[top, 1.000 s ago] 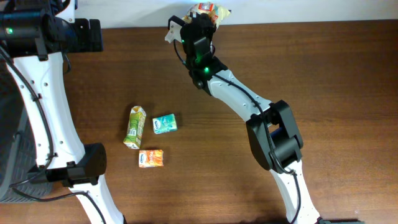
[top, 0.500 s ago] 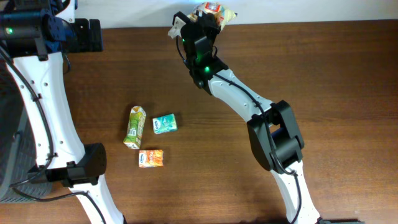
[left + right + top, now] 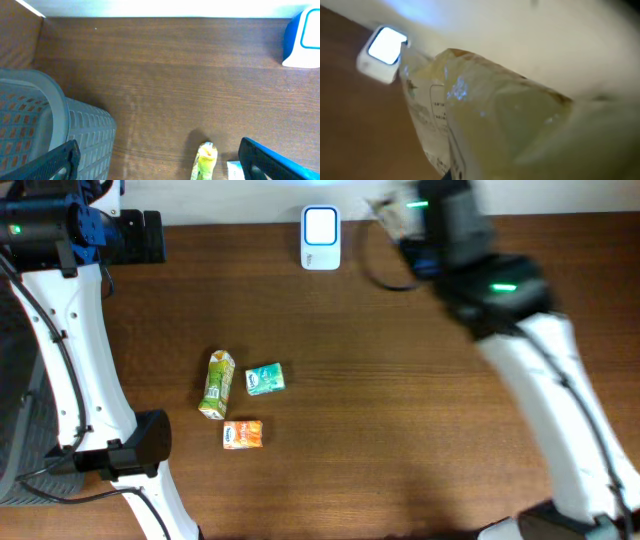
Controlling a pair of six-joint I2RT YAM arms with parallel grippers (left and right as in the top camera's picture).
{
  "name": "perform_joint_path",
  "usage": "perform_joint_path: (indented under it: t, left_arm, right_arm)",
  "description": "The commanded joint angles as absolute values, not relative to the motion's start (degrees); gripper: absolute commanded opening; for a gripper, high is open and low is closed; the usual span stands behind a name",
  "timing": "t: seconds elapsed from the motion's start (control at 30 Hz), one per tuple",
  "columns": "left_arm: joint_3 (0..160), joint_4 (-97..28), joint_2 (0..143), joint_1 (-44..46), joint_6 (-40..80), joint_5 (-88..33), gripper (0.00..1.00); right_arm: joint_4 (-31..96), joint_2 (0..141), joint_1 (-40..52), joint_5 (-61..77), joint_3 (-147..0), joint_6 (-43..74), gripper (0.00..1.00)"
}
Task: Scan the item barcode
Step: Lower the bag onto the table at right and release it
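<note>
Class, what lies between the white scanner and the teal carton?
Nothing: overhead, only bare wooden table separates the scanner from the teal carton.

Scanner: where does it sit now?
Overhead view: the scanner stands at the table's far edge, near the middle, left of the right arm.

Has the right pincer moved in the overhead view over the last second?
Yes. The right pincer swung right along the far edge, off the scanner it had covered, still shut on a pouch.

looks like a mock shop checkout rig, white barcode scanner (image 3: pixel 320 238) on a brown wood table (image 3: pixel 400 430), small drink cartons (image 3: pixel 217 384), grey plastic shopping basket (image 3: pixel 85 130)
</note>
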State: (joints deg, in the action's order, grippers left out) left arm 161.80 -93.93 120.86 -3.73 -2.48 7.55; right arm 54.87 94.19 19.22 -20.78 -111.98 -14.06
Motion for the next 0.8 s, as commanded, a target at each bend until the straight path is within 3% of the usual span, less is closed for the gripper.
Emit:
perform_joint_path:
  t: [0.0,0.13,0.27,0.43,0.6,0.67,0.7,0.77]
  left_arm:
    - [162.25,-94.00,120.20,-3.81,-2.17,7.77,0.99]
    - [162.25,-94.00,120.20,-3.81,-2.17,7.75,0.99]
    - [162.25,-94.00,120.20,-3.81,-2.17,7.77,0.99]
    - [162.25,-94.00,120.20,-3.81,-2.17,7.77,0.99]
    - [162.25,-94.00,120.20,-3.81,-2.15,7.77,0.99]
    - [162.25,-94.00,120.20,-3.81,-2.17,7.77,0.99]
    - [162.25,-94.00,120.20,-3.81,-2.17,7.77,0.99]
    - [162.25,-94.00,120.20,-3.81,-2.17,7.77,0.99]
  right_arm:
    - [63.05,93.51,6.90,2.35,-111.90,4.19,0.04]
    - [71.68,96.62,-8.60,9.08,-108.40,4.08,0.04]
    - [68.82,101.03,-19.51,16.14,-101.41,2.59,0.04]
    - [62.43,108.18,-27.07,28.86,-94.70,0.84,0.04]
    - [63.77,115.50,-30.41,30.81,-93.51,0.23,0.04]
    - [62.67,116.01,-31.16,28.38,-93.56,0.38,0.53]
    - [62.54,115.96,-31.48,26.74,-93.89,1.28,0.64]
    - [63.51,115.90,-32.49,23.46,-95.88,4.01,0.74]
